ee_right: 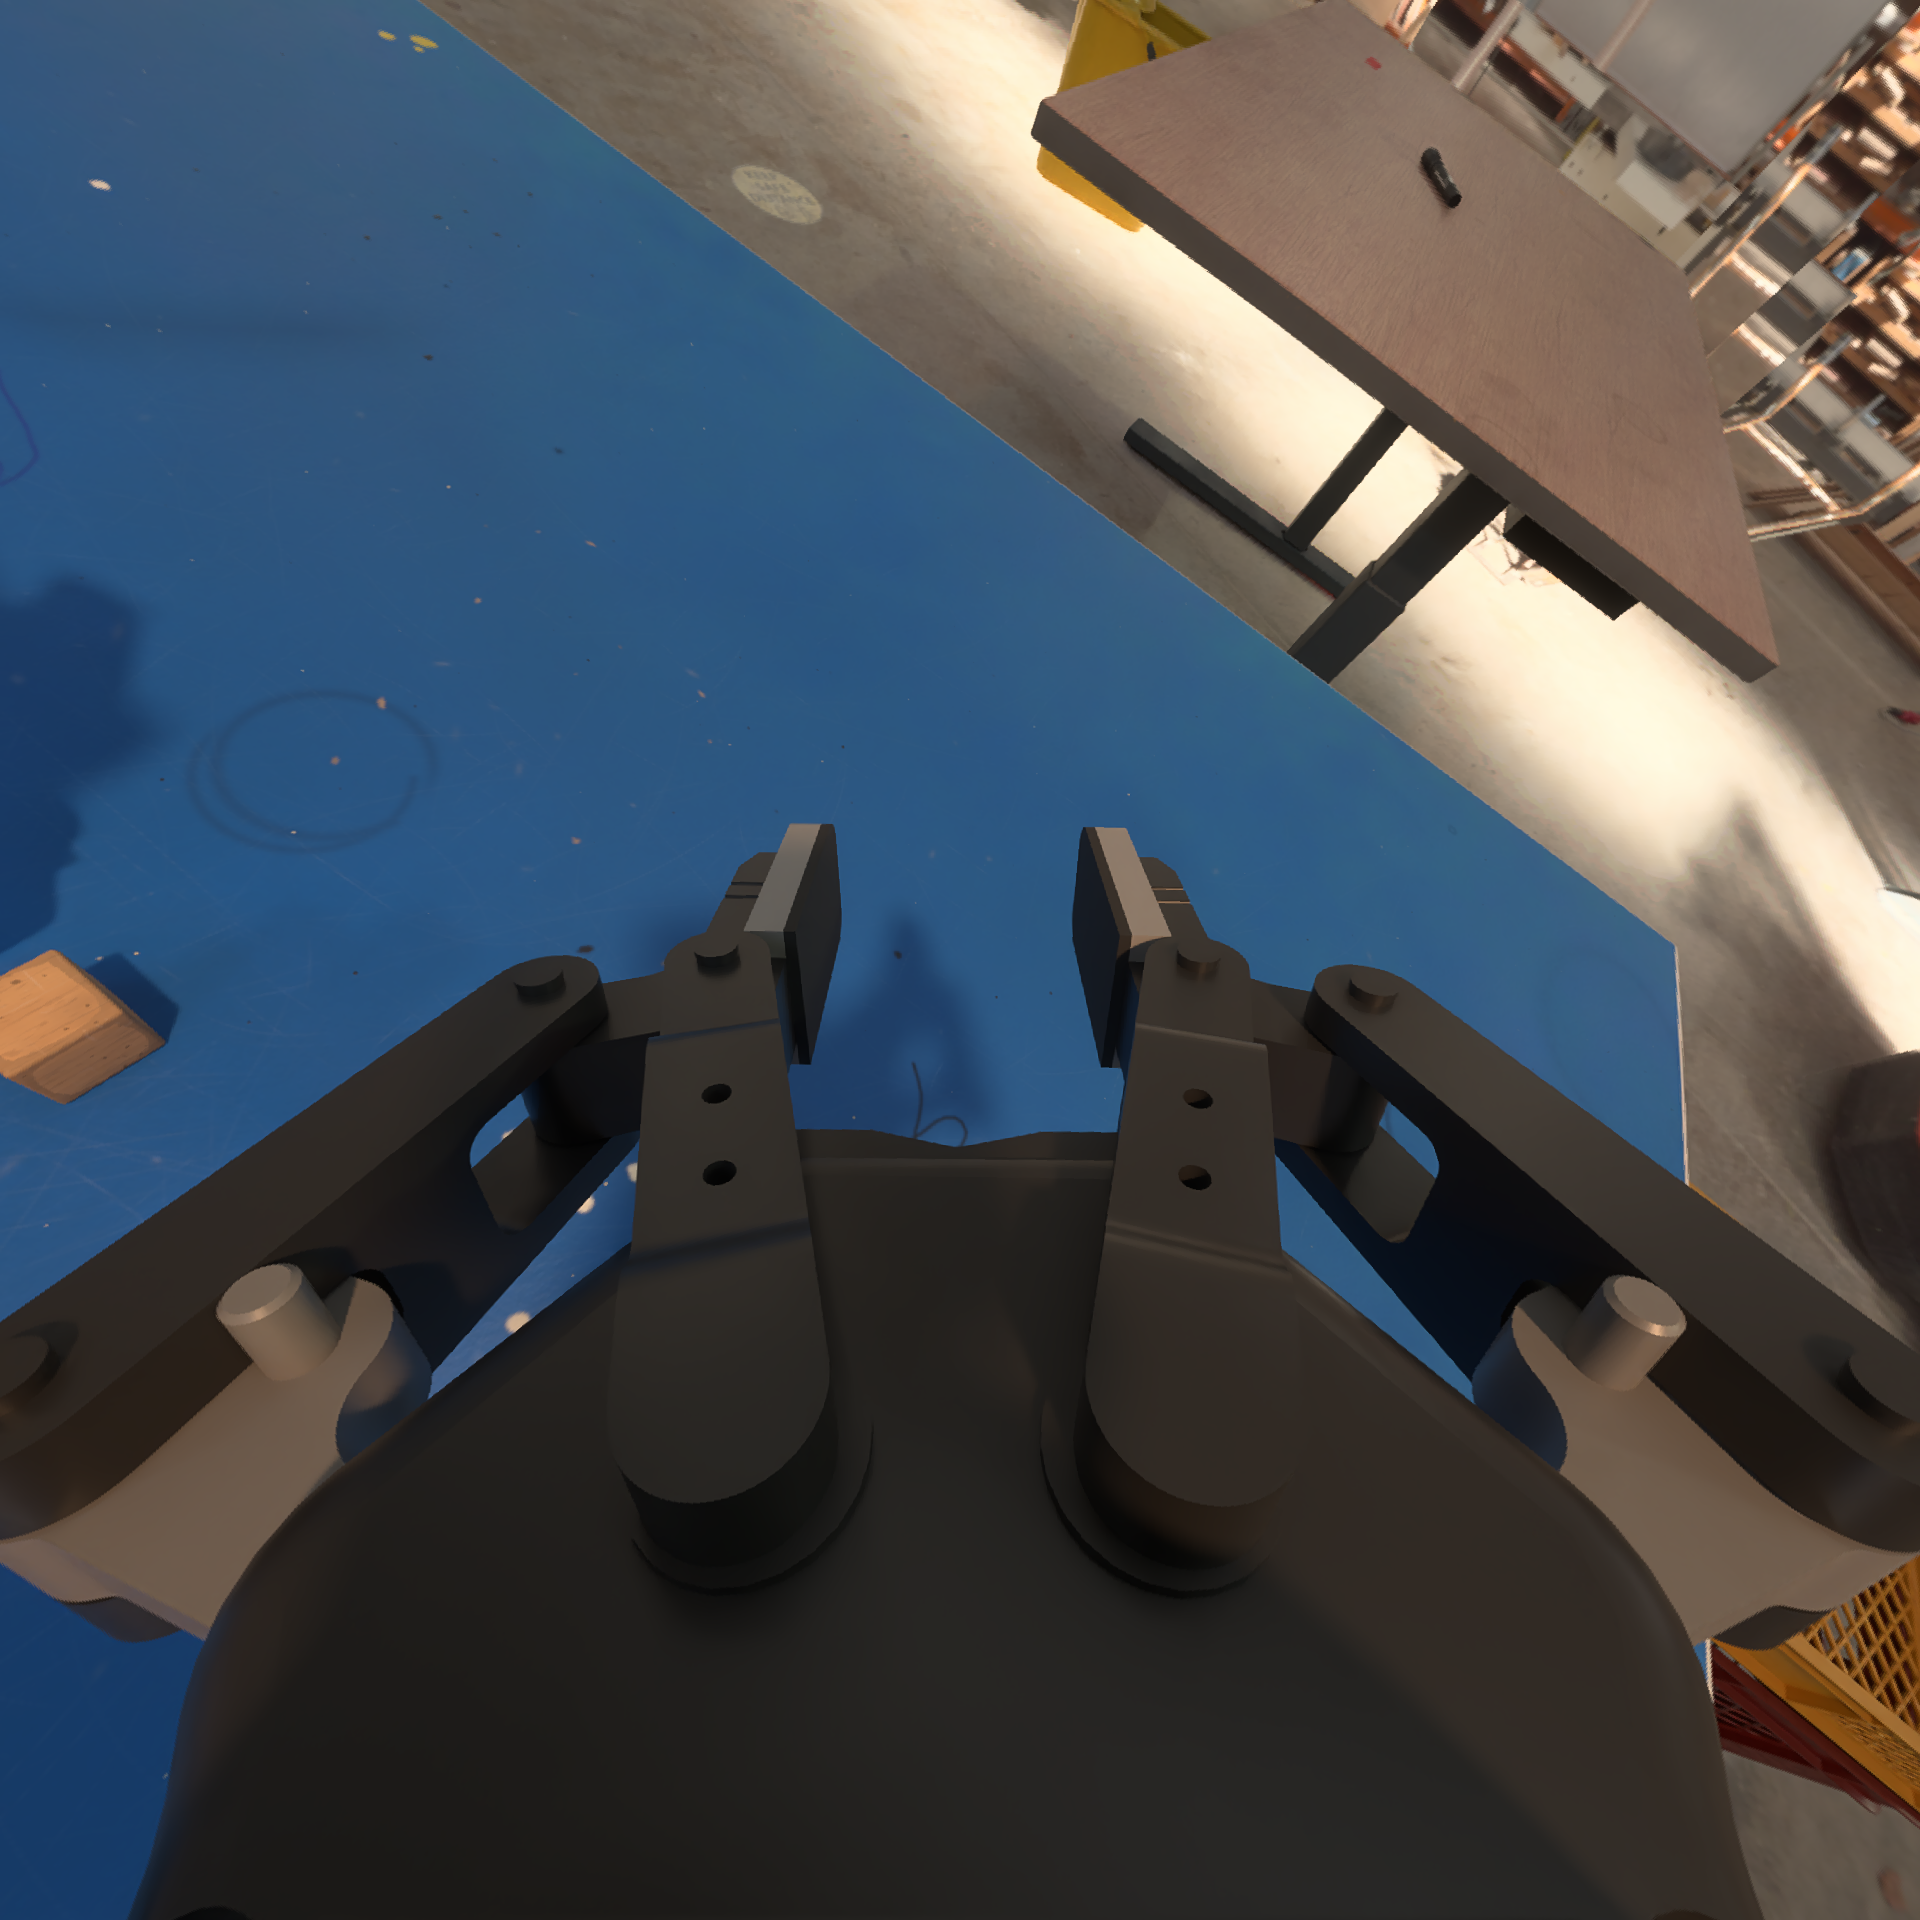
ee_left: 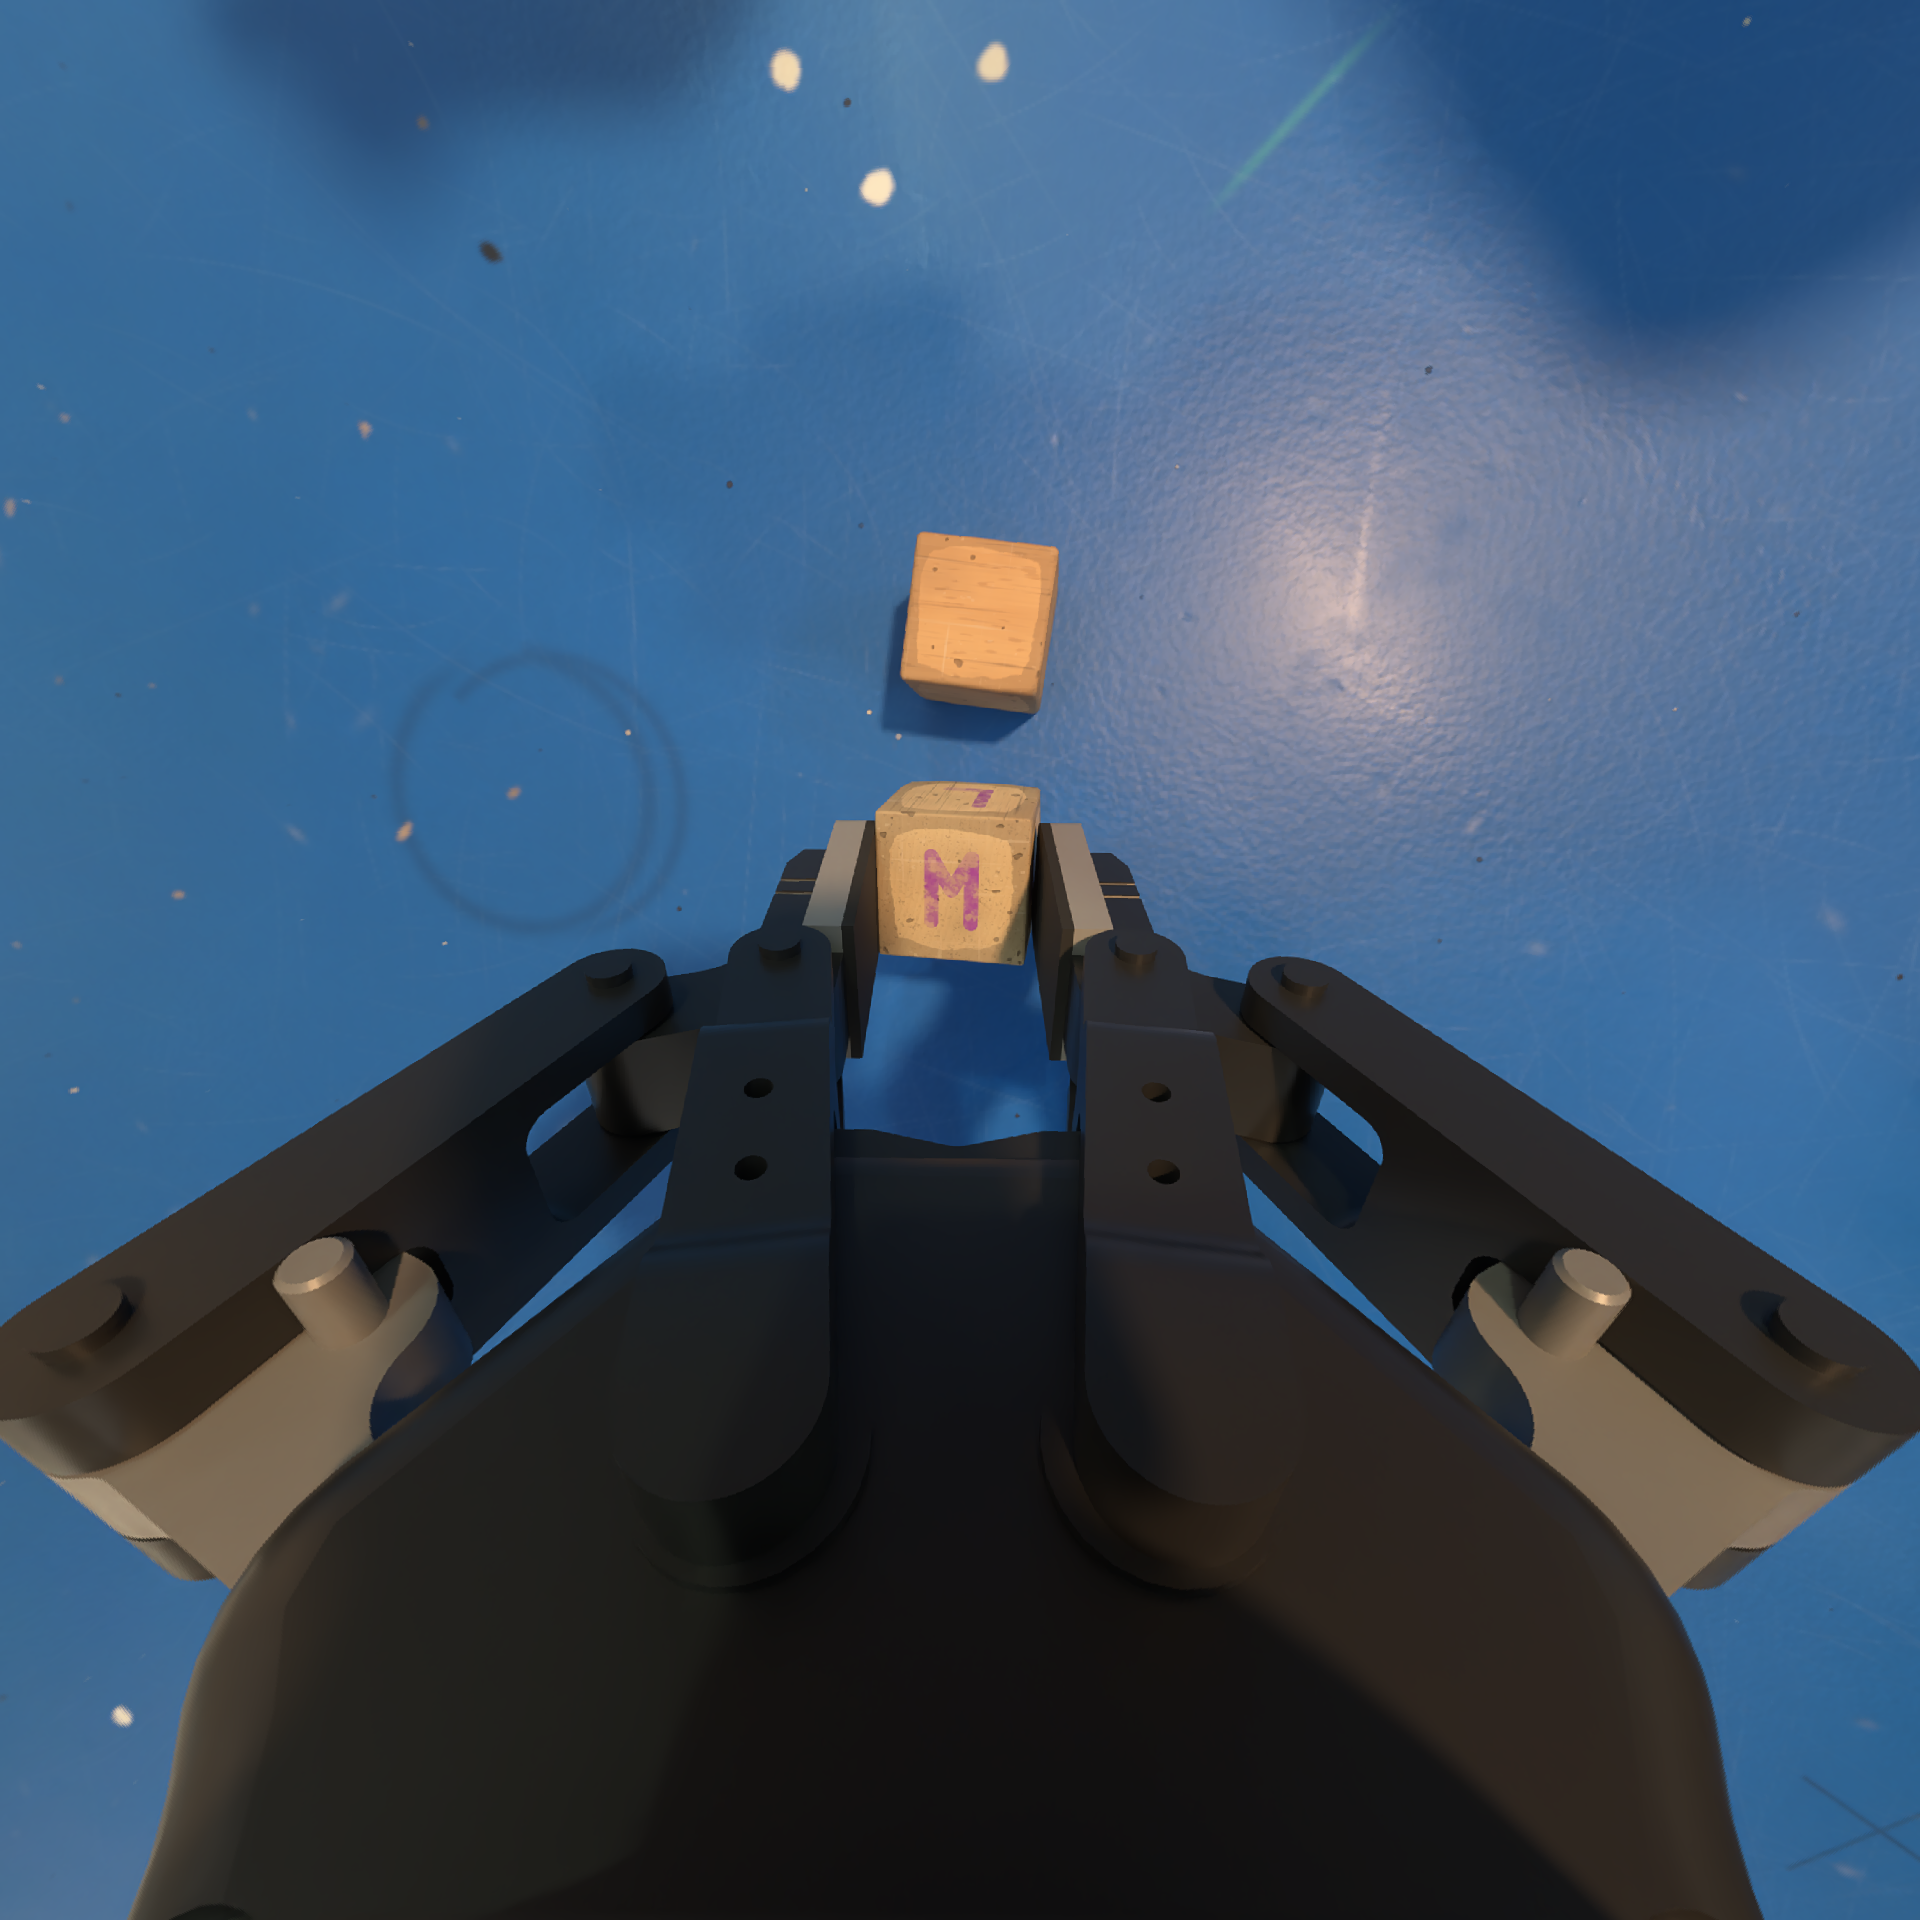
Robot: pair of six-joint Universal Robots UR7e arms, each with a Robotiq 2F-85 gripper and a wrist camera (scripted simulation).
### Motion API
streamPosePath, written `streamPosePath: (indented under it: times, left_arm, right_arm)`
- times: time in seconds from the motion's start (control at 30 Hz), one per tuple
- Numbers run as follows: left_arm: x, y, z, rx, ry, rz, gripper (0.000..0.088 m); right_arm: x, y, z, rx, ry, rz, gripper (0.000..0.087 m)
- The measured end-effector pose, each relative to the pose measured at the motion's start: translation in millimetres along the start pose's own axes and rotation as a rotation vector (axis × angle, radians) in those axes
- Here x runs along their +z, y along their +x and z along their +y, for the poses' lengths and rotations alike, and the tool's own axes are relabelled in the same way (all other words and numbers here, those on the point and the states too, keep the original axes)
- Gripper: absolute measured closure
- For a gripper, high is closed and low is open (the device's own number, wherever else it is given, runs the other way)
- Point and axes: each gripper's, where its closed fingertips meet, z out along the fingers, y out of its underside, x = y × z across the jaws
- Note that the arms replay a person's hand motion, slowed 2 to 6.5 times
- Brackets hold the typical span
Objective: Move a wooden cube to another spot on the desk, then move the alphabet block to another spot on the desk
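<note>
Above the blue desk point(ee_left: 416, 520), my left gripper point(ee_left: 956, 883) clamps the alphabet block point(ee_left: 956, 878) for relocation, clear of the wooden cube point(ee_left: 979, 621); my right gripper point(ee_right: 956, 914) idles open-fingered, empty.

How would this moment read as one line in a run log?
left gripper: shut on alphabet block | right gripper: open, empty | wooden cube: on blue desk, beyond block

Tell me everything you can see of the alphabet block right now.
The alphabet block is a small pale wooden cube with worn, speckled edges and a purple letter on the face toward the camera; another purple mark shows on its top face. It sits upright and square, clamped between the two pads of the left claw, one pad on each side. The plain wooden cube lies just beyond it, not touching.
</note>
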Motion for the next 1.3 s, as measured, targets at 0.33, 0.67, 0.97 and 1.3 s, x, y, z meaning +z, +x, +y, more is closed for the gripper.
streamPosePath:
  times: [0.33,0.67,0.97,1.3]
  left_arm:
    - [13,4,1,-0.03,-0.016,0.078,0.0609]
    - [19,1,1,-0.016,-0.032,0.068,0.0622]
    - [21,-1,1,0.008,-0.039,0.046,0.0613]
    - [22,-3,-1,0.009,-0.044,0.04,0.0613]
  right_arm:
    - [-1,-1,-2,0.005,0.007,-0.007,0.0463]
    - [0,0,-1,0.006,0.006,-0.013,0.0463]
    - [0,0,0,0.011,0.002,-0.017,0.0463]
    - [1,1,1,0.015,0.001,-0.019,0.0463]
